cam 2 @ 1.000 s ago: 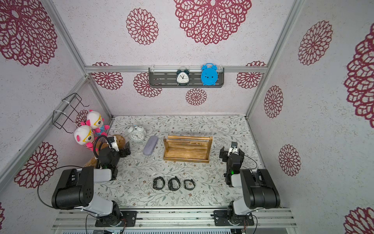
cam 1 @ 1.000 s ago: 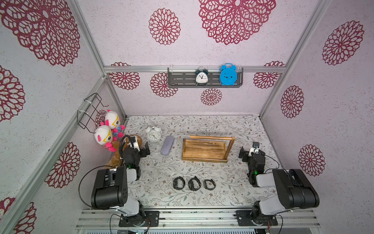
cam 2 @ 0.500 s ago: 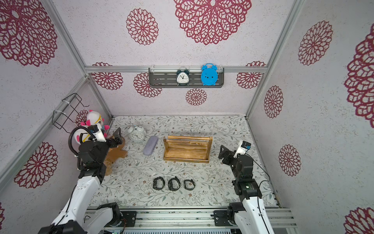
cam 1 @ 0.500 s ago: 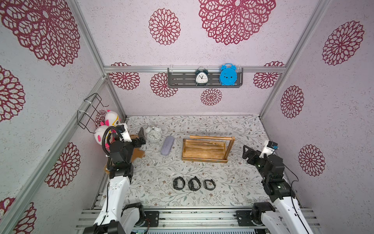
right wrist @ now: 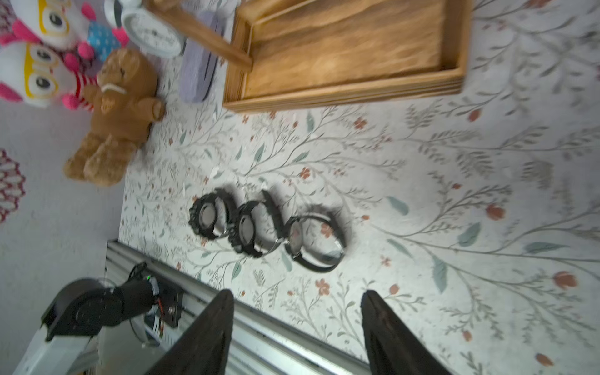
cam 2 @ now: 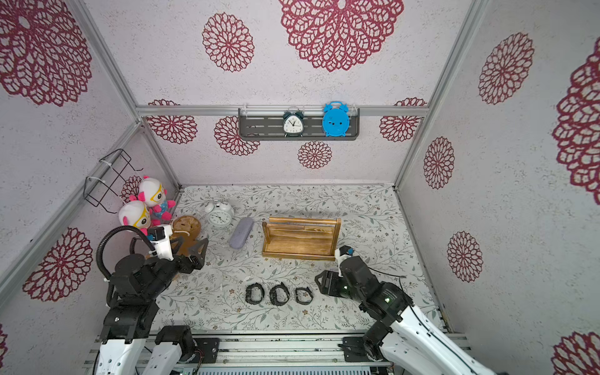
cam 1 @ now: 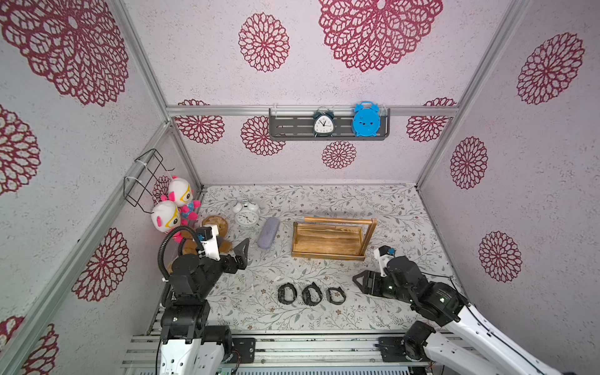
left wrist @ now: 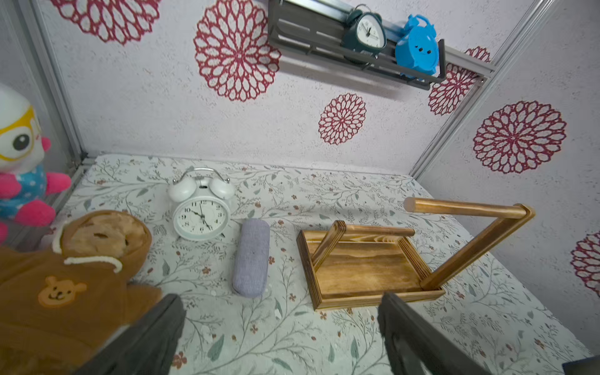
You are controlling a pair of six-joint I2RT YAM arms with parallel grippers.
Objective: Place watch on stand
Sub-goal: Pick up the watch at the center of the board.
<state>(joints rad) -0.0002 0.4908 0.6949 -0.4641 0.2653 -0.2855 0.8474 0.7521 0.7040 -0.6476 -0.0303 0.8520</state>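
Three black watches lie in a tight row on the table just ahead of the right gripper (cam 1: 357, 281), whose jaws stand apart with nothing between them. The nearest watch (right wrist: 316, 242) sits so close to the middle watch (right wrist: 250, 230) that I cannot tell whether they touch, and the far watch (right wrist: 207, 217) crowds that one in turn. The likeliest slip is a finger landing on the neighbour's strap, so that two watches lift or the row is shoved along the table. A pinch across the nearest strap could also flatten its loop, which would probably then still lie clear of the round bar of the stand (cam 1: 337, 220), beyond the right gripper and off to its side. The stand looks light, so a snag might drag or tip it. The left gripper (cam 1: 243, 256) hangs wide open and empty beside the teddy bear (left wrist: 65, 285), well apart from the watches, with the stand ahead of it, and is not placed to brace it.
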